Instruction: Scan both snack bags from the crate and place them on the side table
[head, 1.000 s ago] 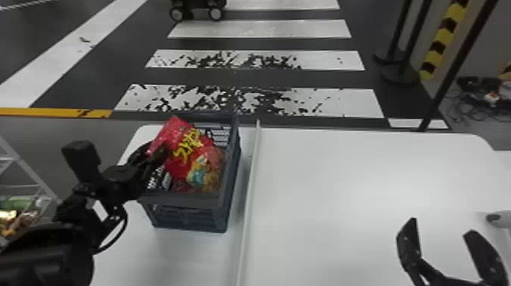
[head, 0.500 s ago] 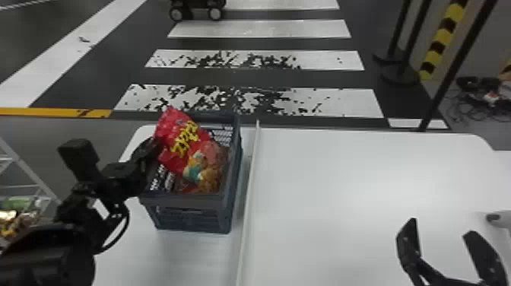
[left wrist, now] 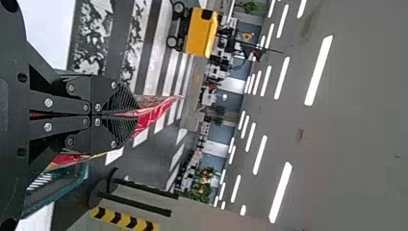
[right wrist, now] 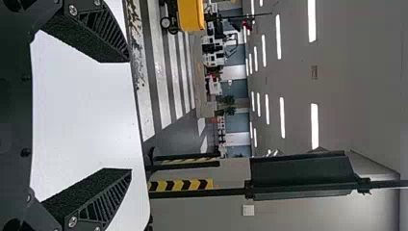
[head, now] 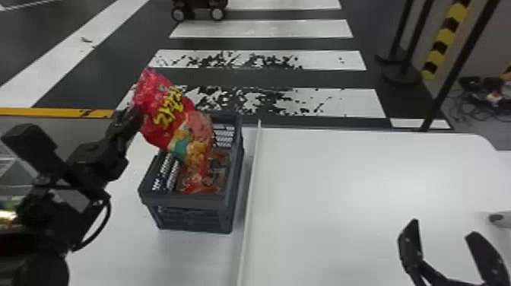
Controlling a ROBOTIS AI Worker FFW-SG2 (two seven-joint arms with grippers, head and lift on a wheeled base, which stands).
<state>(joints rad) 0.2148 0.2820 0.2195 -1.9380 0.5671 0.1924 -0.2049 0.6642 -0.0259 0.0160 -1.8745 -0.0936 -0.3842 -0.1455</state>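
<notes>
Δ vs. prior frames: L gripper [head: 134, 117] up, and red snack bag [head: 161, 108] w/ it; bag's upper end now clears the far rim of the crate [head: 186, 201]. R gripper [head: 443, 227] unchanged.

Key relation: bag lies to the robot's right of the L gripper's fingers, pinched at its left edge; L wrist view has them closed on red film [left wrist: 156, 113]. Long axis slants, top toward robot's left & away, lower end down toward crate interior. Orange/teal packaging [head: 186, 142] hangs under the red; can't tell if same bag or 2nd one. Lower end prob. not free yet; next move likely needs more lift before any sideways travel, else it may snag on rim or drag the other bag. Edge pinch on soft film could slip.

L arm nearer by far; R gripper parked w/ fingers spread, over near right part of white tabletop [head: 342, 201], well apart.

Crate: upright, toward tabletop's far left corner, just beside divider strip [head: 249, 205]. Grey object [head: 500, 219] at right edge, poss. scanner. Which part = side table: unclear.

Room: crosswalk floor [head: 289, 104] beyond far edge; striped post [head: 443, 42] & cables [head: 481, 95] far right.
</notes>
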